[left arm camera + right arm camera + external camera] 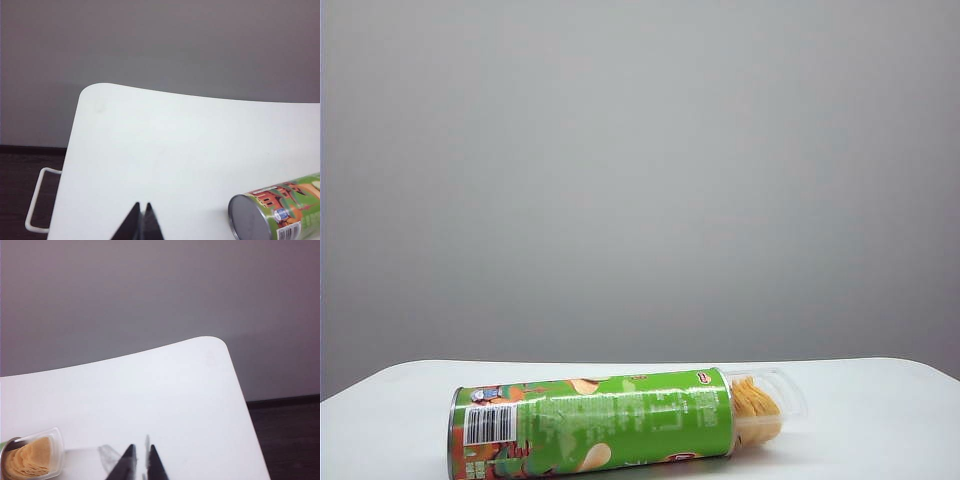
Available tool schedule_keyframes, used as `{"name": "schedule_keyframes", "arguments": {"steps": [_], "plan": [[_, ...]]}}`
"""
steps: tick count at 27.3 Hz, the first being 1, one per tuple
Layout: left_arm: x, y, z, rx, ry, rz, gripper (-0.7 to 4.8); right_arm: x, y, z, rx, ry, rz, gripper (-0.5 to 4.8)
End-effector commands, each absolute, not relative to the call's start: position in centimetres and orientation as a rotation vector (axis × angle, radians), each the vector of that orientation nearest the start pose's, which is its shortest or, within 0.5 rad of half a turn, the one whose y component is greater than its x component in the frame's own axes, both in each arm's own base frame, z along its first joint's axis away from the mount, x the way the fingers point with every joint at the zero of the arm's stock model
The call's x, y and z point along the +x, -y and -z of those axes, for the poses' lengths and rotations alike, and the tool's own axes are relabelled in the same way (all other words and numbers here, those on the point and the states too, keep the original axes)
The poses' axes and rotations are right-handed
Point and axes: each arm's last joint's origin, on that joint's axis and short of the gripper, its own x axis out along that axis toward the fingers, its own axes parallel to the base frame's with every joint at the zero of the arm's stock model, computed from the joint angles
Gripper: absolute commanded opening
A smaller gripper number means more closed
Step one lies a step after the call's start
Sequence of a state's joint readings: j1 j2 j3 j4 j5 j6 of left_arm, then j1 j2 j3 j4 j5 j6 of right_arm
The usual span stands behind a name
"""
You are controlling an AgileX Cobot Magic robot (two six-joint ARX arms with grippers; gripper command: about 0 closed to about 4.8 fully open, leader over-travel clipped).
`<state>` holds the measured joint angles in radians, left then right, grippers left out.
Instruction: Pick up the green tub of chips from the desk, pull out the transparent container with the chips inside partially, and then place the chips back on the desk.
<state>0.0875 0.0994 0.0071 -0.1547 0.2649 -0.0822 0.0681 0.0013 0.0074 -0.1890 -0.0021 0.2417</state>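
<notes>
On the desk [880, 400]: green tub of chips [590, 425] lies lengthwise, clear container [770, 400] partly out
Left gripper [142, 220]: closed, empty, near tub's metal end
Right gripper [139, 462]: nearly closed, empty, beside the exposed chips [27, 460]

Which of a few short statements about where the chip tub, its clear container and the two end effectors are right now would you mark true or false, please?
1. The green tub of chips stands upright. False: it lies on its side on the desk.
2. The transparent container sticks partly out of the tub. True.
3. The left end effector grips the tub. False: it is shut and empty, apart from the tub.
4. The chips show through the container. True.
5. The right end effector holds nothing. True.
</notes>
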Motion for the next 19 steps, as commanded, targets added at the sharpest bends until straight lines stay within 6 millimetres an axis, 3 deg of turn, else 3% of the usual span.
{"name": "schedule_keyframes", "arguments": {"steps": [1,19], "plan": [[9.97,-0.1,-14.29,-0.123,-0.258,0.169,0.39,9.59,-0.65,-14.59,0.231,-0.193,-0.044,0.22],[9.97,-0.1,-14.3,-0.123,-0.256,0.168,0.45,9.59,-0.66,-14.62,0.231,-0.19,-0.047,0.22]]}}
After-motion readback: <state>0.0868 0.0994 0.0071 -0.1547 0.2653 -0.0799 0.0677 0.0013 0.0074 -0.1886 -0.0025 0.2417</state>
